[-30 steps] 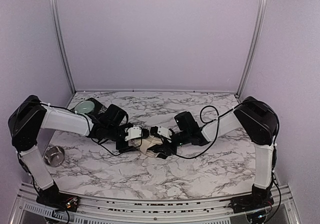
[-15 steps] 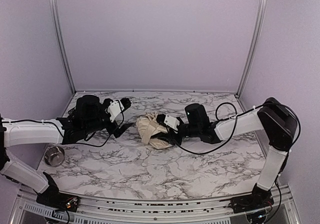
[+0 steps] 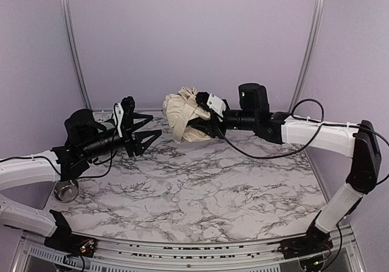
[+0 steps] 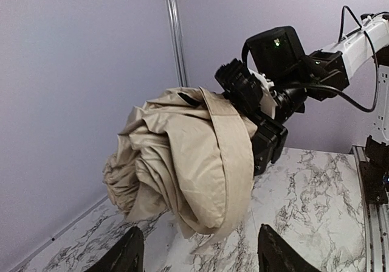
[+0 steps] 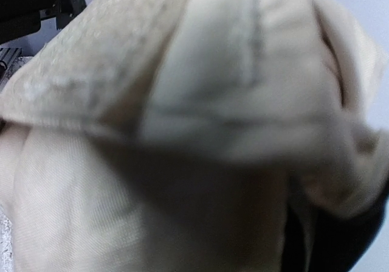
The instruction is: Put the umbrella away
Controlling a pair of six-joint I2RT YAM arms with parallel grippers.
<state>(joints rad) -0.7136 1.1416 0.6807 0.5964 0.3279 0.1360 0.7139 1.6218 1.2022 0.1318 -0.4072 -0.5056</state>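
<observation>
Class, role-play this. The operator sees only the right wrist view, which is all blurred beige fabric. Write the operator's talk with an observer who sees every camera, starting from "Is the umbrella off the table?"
Observer: Yes. The umbrella hangs in the air above the table, gripped by the right tool.
Operator: Where is the left tool?
Observer: The left tool is apart from the umbrella, to its left, with its fingers spread open and pointing at it.
Operator: Is anything else on the table?
Observer: A small steel bowl stands near the left edge, close by the left arm.
</observation>
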